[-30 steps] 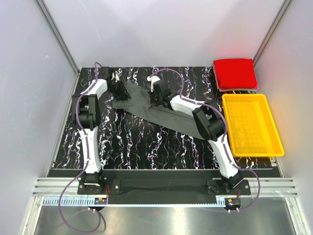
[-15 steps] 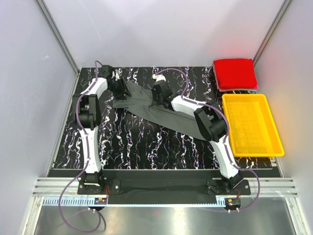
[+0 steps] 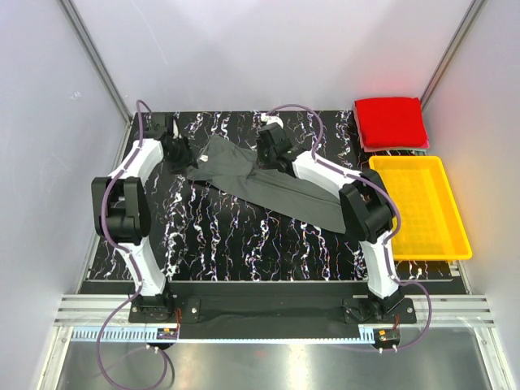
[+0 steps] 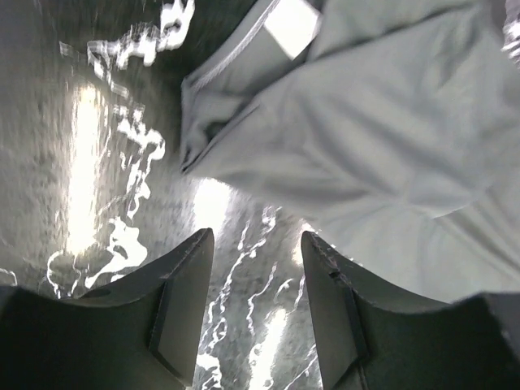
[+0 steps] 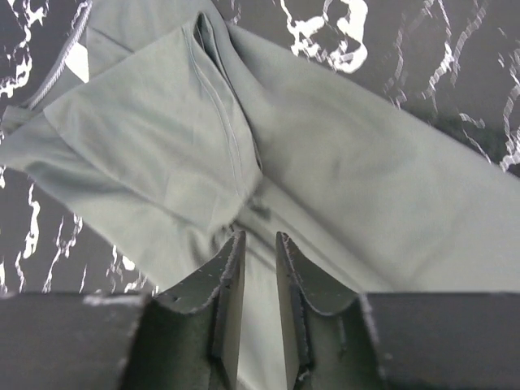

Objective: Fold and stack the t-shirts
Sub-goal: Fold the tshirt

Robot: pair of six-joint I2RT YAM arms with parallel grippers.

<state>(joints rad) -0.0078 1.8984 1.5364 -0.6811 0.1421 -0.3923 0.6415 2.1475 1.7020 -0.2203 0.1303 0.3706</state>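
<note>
**A:** Left pincer point(image 4: 256, 244) status?

**B:** Hanging roughly half open and gripping nothing, over bare desk point(image 4: 106, 203) just beside the grey t-shirt point(image 3: 244, 175). Right pincer point(image 5: 260, 240) is sitting at a narrow slit above the cloth, nothing pinched.

**A:** What's changing?

**B:** Both have been letting go, and the left arm is swinging out leftward. The shirt is lying released as a narrow strip. I'm reading that as one fold done, more pending.

**A:** Orientation?

**B:** Long axis is running diagonally, with the collar end far-left and the other end near-right beside the yellow tray point(image 3: 418, 207). The red t-shirt point(image 3: 390, 120) is waiting folded in the far-right corner.
</note>
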